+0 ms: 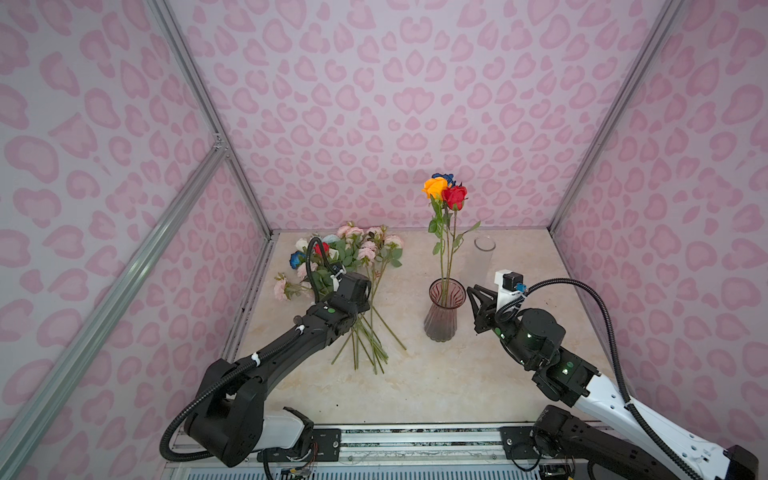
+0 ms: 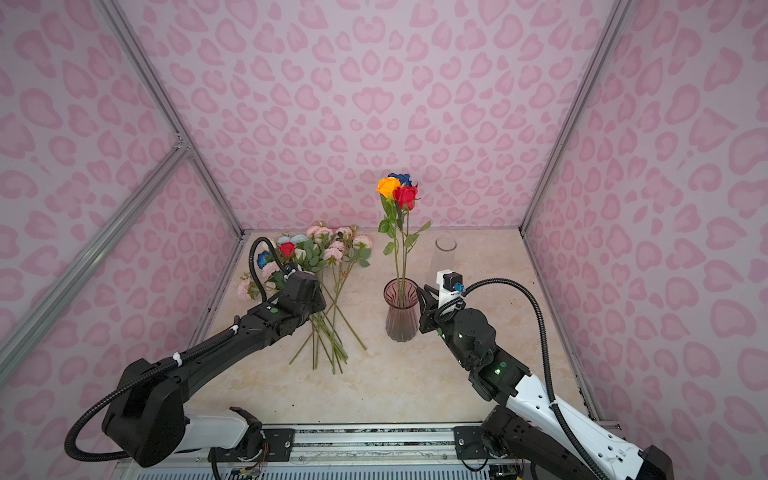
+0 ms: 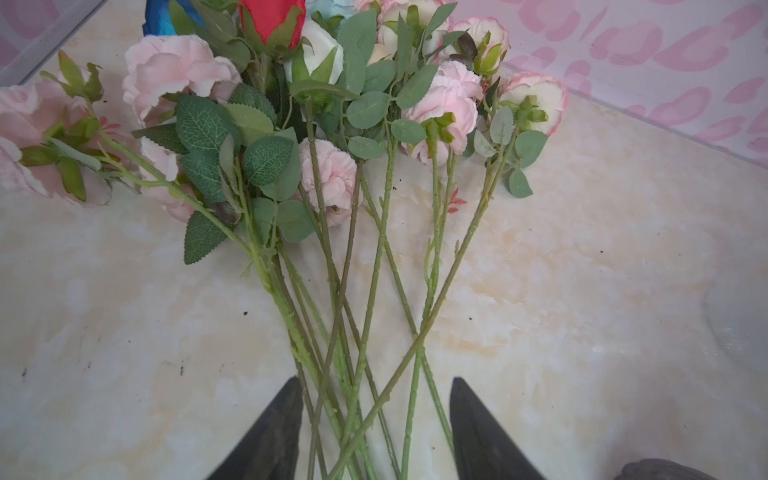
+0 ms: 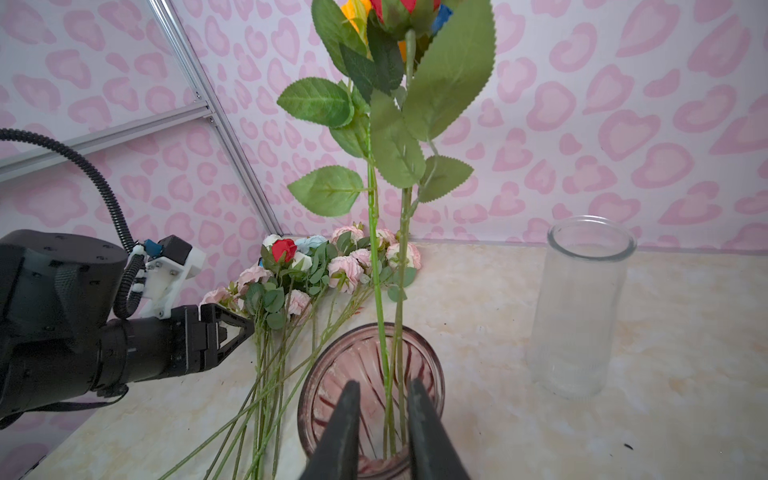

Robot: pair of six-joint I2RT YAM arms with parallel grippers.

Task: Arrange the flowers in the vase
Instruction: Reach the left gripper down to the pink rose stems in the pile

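The left gripper [image 3: 375, 380] hangs low over the table [image 1: 415, 386] with its jaws standing apart, straddling several crossed green stems [image 3: 365, 332] of the loose flowers [image 1: 357, 266] and clamped on none of them. The step in hand looks like picking the next flower for the vase. The stems fan and overlap right where the jaws sit, so the next move probably calls for closing on a single stem rather than a bundle. It would then have to lift that stem clear of the leaves tangled with its neighbours. The heap lies at about 10 o'clock on the table in both top views, heads toward 12 and cut ends toward 6. The heads are mostly pale pink, with red, white, light blue and dark blue among them. The ribbed pink glass vase [image 1: 441, 320] stands upright near the table's middle, at 3 o'clock of the heap. It already holds three tall roses [image 1: 453, 195], orange, red and dark blue, on nearly vertical stems. The right gripper [image 4: 383, 381] sits just beside the vase's rim at its 3 o'clock, jaws a little apart and empty. A clear glass cylinder [image 1: 484, 249] stands at 1 o'clock of the vase.
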